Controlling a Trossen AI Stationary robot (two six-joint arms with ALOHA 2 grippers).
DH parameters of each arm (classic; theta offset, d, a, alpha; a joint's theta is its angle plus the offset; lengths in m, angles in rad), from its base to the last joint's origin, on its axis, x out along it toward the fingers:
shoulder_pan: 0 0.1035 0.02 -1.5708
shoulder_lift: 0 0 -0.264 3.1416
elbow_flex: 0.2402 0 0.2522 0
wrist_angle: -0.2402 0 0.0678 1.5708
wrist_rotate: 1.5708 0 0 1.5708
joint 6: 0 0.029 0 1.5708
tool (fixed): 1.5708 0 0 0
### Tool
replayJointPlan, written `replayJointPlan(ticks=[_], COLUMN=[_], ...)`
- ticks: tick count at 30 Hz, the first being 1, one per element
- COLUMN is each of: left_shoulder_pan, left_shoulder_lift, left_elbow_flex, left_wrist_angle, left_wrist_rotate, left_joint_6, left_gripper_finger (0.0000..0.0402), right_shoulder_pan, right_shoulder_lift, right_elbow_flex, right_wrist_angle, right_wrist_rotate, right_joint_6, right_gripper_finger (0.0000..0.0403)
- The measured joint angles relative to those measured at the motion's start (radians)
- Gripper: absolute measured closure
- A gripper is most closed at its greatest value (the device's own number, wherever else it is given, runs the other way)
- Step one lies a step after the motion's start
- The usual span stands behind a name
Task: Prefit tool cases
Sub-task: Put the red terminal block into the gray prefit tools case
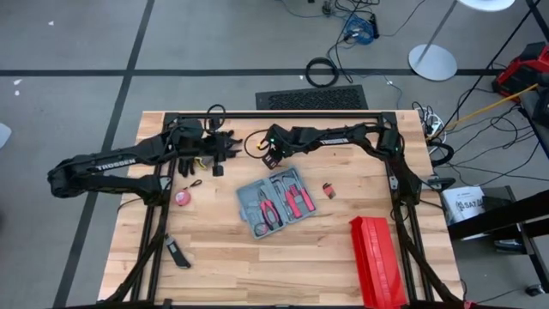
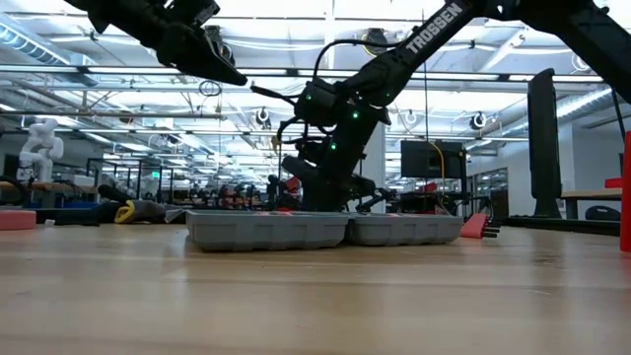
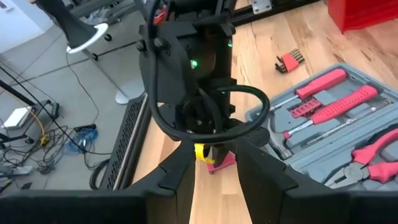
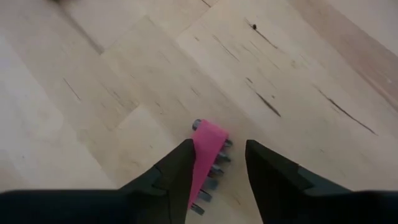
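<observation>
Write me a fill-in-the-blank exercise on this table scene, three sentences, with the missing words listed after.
1. The tool case lies ____ on the table, its grey slots showing.
2. Between the fingers of the right claw shows a small ____ bit holder.
3. The long ribbed box near the table's right front corner is ____ in colour.

Missing words: open; pink; red
</observation>
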Motion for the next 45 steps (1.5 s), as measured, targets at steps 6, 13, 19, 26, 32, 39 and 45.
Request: replayJointPlan(ticks=[6,13,19,26,32,39,45], left_shoulder_pan=[0.0,0.0,0.0,0.001,0.001,0.002,0.001], left_shoulder_lift=[0.006,0.005,0.005,0.005,0.006,0.006,0.019], left_elbow_flex=[-0.001,-0.001,-0.001,-0.001,-0.001,-0.001,-0.001], left_wrist_angle=[0.0,0.0,-0.005,-0.004,-0.002,0.006,-0.001], left_wrist_rotate=[-0.004,-0.004,-0.004,-0.004,-0.005,-0.006,-0.006], left_joint_6=[-0.006,-0.008,-0.024,-0.024,-0.024,-0.022,-0.024], left_gripper_finger=[0.0281,0.0281,0.0281,0.0281,0.0281,0.0281,0.0281], right_shoulder_pan=[0.005,0.019,0.034,0.057,0.049,0.039,0.018], right_shoulder_lift=[-0.006,-0.006,-0.007,-0.003,0.048,0.047,0.056], right_elbow_flex=[0.001,0.023,0.043,0.047,0.053,0.08,0.139], right_wrist_angle=[0.023,0.007,-0.058,-0.098,-0.105,-0.15,-0.181], right_wrist_rotate=[-0.06,-0.05,-0.052,-0.028,-0.019,-0.082,-0.145], right_joint_6=[-0.006,-0.041,-0.13,-0.199,-0.267,-0.252,-0.239], right_gripper_finger=[0.0267,0.0255,0.0245,0.0234,0.024,0.0359,0.0363])
